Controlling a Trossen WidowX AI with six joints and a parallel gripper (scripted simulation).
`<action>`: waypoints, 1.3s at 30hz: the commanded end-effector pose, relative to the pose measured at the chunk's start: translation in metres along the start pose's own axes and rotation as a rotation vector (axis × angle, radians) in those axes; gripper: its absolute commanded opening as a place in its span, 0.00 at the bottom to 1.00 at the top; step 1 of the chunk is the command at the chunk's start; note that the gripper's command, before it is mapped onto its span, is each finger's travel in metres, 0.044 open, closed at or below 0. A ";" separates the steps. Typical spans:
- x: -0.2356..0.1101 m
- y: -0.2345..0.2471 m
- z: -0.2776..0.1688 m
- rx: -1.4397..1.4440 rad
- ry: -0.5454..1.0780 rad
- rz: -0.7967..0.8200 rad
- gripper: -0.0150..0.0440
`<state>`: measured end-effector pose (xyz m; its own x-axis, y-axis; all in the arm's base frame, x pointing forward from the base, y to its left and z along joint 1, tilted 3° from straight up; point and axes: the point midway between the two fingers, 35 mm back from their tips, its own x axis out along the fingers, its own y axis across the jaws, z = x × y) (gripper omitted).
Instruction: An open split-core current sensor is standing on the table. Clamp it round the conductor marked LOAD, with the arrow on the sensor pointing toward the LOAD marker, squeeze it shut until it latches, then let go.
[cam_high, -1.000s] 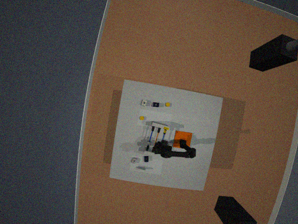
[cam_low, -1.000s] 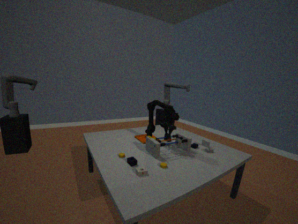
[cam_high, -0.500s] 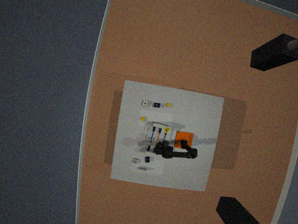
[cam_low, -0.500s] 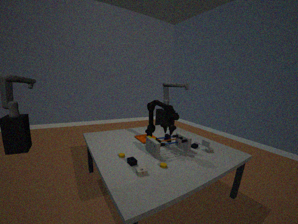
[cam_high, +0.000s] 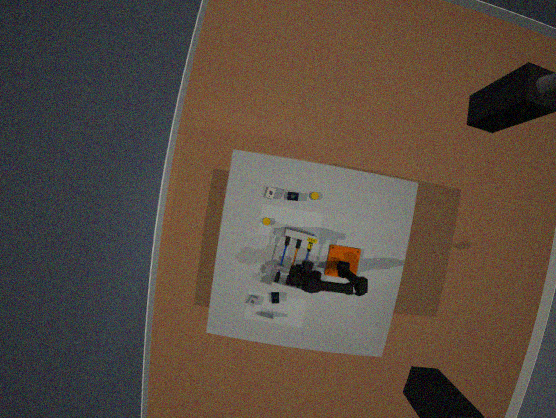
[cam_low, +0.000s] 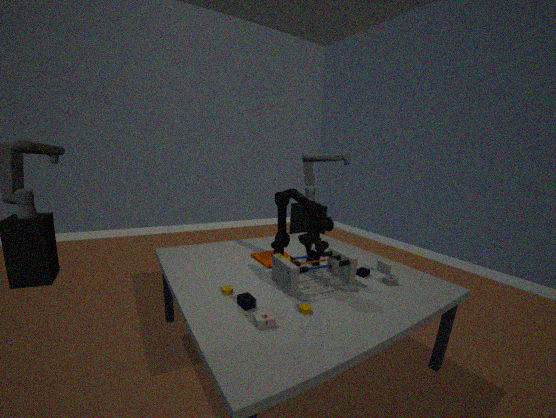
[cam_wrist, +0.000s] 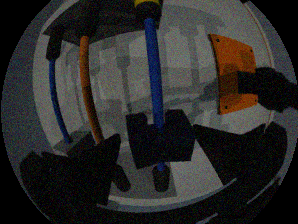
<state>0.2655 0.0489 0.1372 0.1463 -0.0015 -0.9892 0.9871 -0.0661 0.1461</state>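
The black split-core sensor (cam_wrist: 158, 137) sits around that marked blue conductor, near its end away from the marker. I cannot make out its arrow. My gripper (cam_wrist: 157, 132) (cam_high: 301, 274) (cam_low: 314, 248) is open, its fingers standing wide on either side of the sensor and apart from it. In the top and exterior views the arm hides the sensor.
An orange pad (cam_high: 343, 260) (cam_wrist: 233, 72) lies beside the fixture (cam_low: 287, 272), under the arm. Yellow discs (cam_high: 314, 195) (cam_high: 266, 221), a dark block (cam_high: 289, 195) and a white block (cam_high: 270, 189) lie on one side of the table, small parts (cam_high: 275, 297) on the other. Black pedestals (cam_high: 505, 102) stand on the floor.
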 end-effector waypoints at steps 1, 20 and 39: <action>0.007 -0.001 0.000 -0.004 0.000 -0.004 1.00; 0.032 -0.001 0.000 -0.004 0.000 -0.004 1.00; 0.027 0.000 0.000 0.000 0.000 0.004 0.79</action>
<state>0.2693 0.0488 0.1093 0.1478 -0.0016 -0.9890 0.9868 -0.0661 0.1476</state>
